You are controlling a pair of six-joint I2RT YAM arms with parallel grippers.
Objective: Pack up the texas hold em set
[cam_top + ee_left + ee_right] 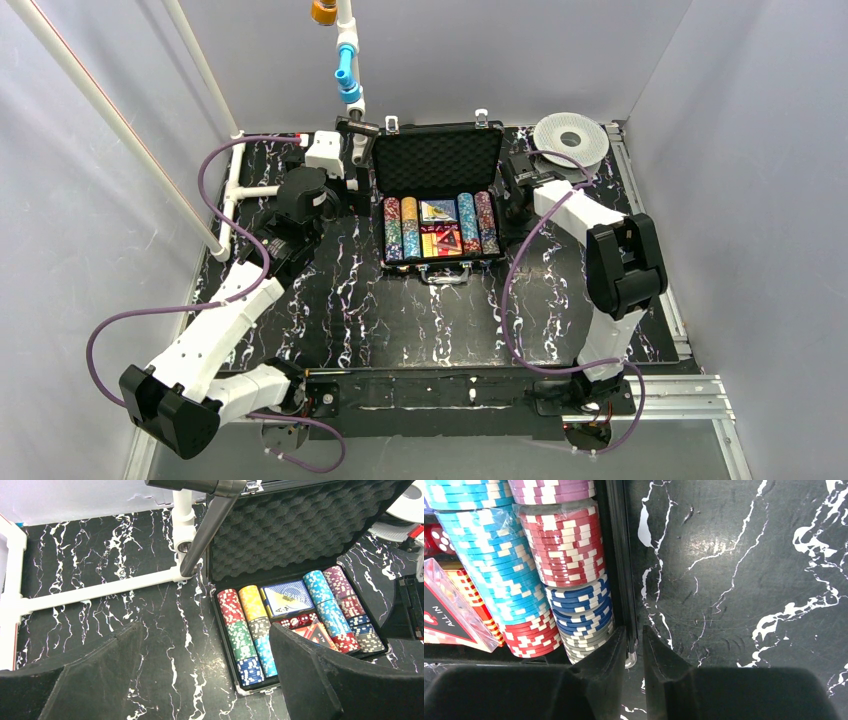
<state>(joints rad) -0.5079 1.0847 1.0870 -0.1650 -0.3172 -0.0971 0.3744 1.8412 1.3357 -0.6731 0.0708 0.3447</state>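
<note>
The black briefcase (pixel 437 160) stands open at the back middle of the table, its foam-lined lid upright. Rows of multicoloured poker chips (pixel 400 230) fill the base, with a card deck (pixel 287 597) and red dice (pixel 300 621) between them. My left gripper (pixel 352 195) is open and empty just left of the case; in the left wrist view (pixel 204 630) its fingers straddle the case's front left corner (pixel 250 687). My right gripper (pixel 510 205) is at the case's right side. In the right wrist view it (pixel 634 645) is shut on the case's right wall (pixel 616 555), beside the chip stacks (pixel 574 555).
A round white spool (pixel 570 137) lies at the back right corner. A white PVC frame (pixel 235 190) runs along the left, and a pipe with blue fittings (pixel 345 60) hangs by the lid's left corner. A metal rod (pixel 205 530) slants beside the lid.
</note>
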